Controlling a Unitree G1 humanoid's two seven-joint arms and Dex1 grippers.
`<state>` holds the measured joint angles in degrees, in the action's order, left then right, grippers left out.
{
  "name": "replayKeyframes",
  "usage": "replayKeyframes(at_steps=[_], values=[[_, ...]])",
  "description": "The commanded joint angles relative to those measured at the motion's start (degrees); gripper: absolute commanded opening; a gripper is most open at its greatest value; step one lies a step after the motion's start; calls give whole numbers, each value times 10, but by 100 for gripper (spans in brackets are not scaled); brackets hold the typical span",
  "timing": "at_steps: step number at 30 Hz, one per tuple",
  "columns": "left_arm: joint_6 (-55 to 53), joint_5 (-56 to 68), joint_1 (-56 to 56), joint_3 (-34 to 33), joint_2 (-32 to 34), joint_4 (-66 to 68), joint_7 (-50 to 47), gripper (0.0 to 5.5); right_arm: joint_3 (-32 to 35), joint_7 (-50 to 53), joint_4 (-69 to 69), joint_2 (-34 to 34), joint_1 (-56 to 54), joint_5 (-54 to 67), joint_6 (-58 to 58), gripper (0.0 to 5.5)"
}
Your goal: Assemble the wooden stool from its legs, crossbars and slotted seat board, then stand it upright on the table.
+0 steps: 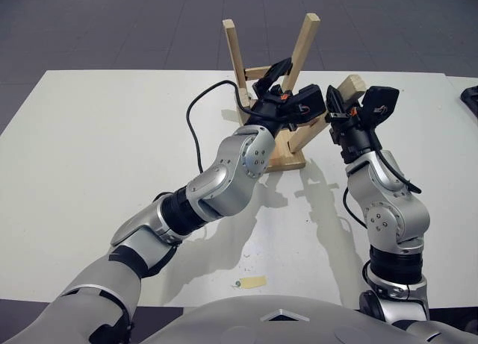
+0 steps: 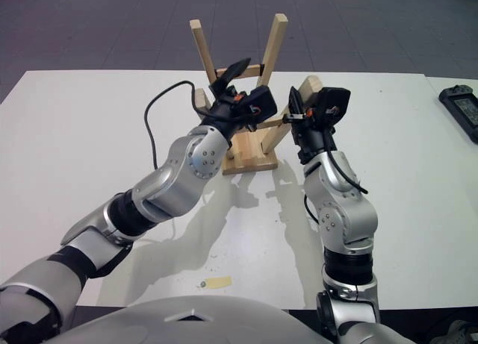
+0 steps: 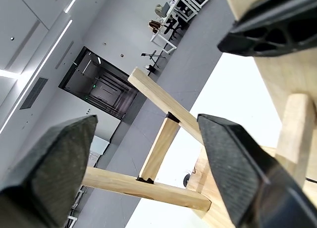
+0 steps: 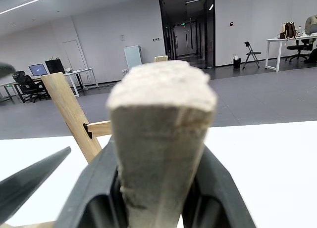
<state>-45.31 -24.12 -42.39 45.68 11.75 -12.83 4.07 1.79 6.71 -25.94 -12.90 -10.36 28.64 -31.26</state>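
Wood: pale, unfinished stool (image 1: 270,98), square-cut and visibly grained, upside down near the middle of the table's far edge.
Seat board: flat slab (image 1: 287,161) lying on the white table (image 1: 97,135), legs (image 1: 302,49) splaying upward from it.
Crossbar: short piece (image 3: 157,153) notched into two legs, joints dark at the seams.
Left gripper: reaches in among the legs (image 3: 146,134); its jaws stand wide apart with nothing between them; the pads (image 3: 233,159) are black and finely textured.
Right gripper: on the stool's right side (image 4: 157,193), black fingers clamped on the rough sawn end of one leaning leg (image 4: 161,119).
Open room: broad bare table on the left and toward the near edge.
Loose items: small yellowish tag (image 1: 252,282) by the near edge; dark device (image 2: 463,105) at the right edge.
Hidden: the left arm covers the stool's lower joints and part of the seat board.
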Motion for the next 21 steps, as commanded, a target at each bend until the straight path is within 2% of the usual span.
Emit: replayKeyframes(at_steps=[1, 4, 8, 12, 17, 21], values=[[-9, -32, 5, -7, -2, 43, 22, 286, -36, -2, 91, 5, 82, -12, -121, 104], [2, -44, -16, -23, -9, 62, 22, 228, -35, -2, 91, 6, 81, -12, -121, 104], [18, -49, -31, -13, -29, 83, 45, 158, -33, -1, 91, 8, 81, -12, -121, 104], [13, -42, -17, 22, -38, 80, 105, 87, -32, 1, 89, 10, 80, -12, -122, 104], [8, -49, 8, 80, -18, 80, 188, 2, -32, 2, 88, 13, 79, -12, -123, 104], [30, -79, 4, 29, -42, 117, 123, 0, -34, 0, 93, 14, 74, -13, -122, 104]])
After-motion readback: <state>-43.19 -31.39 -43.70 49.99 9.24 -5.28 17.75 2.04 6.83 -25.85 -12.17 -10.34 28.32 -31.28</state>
